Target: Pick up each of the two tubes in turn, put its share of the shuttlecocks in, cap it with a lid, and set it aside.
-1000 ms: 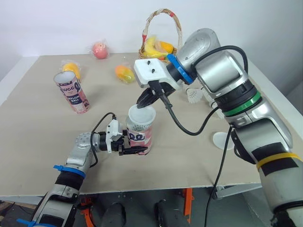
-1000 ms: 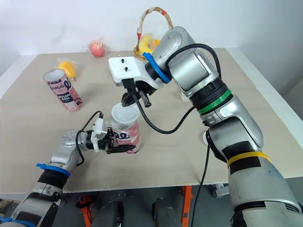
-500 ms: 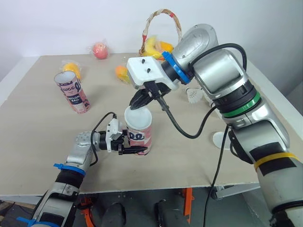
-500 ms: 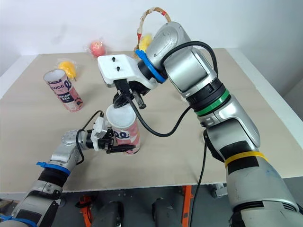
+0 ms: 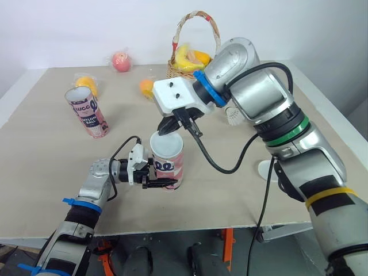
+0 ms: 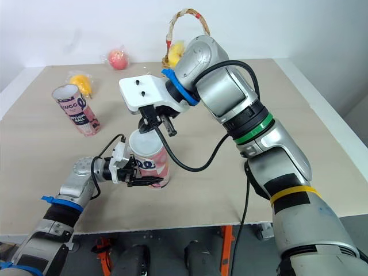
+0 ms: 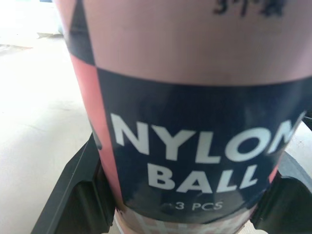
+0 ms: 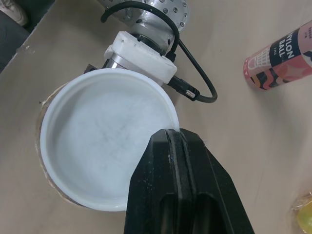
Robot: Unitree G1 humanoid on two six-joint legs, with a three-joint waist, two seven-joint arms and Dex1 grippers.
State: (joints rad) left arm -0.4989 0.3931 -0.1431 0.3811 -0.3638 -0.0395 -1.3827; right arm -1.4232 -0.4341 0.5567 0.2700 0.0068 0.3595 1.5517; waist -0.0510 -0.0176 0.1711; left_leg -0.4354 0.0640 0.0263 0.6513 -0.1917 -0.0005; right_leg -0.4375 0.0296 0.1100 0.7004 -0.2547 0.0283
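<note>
standing upright toward the near edge of the table (image 5: 46,149), tube (image 5: 168,167) sits between the jaws of the left gripper (image 5: 167,183), which clamp its lower wall. white lid (image 5: 167,142) rests on its mouth, far rim pinched by right gripper (image 5: 167,127). second tube (image 5: 87,112) stands far left.

Pink tube (image 7: 185,63) reading NYLON BALL, gripper (image 7: 183,200) clasping its sides

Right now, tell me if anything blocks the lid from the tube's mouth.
Nothing visible does. The lid, pinched at its rim by the right gripper, lies over the tube held by the left gripper.
</note>
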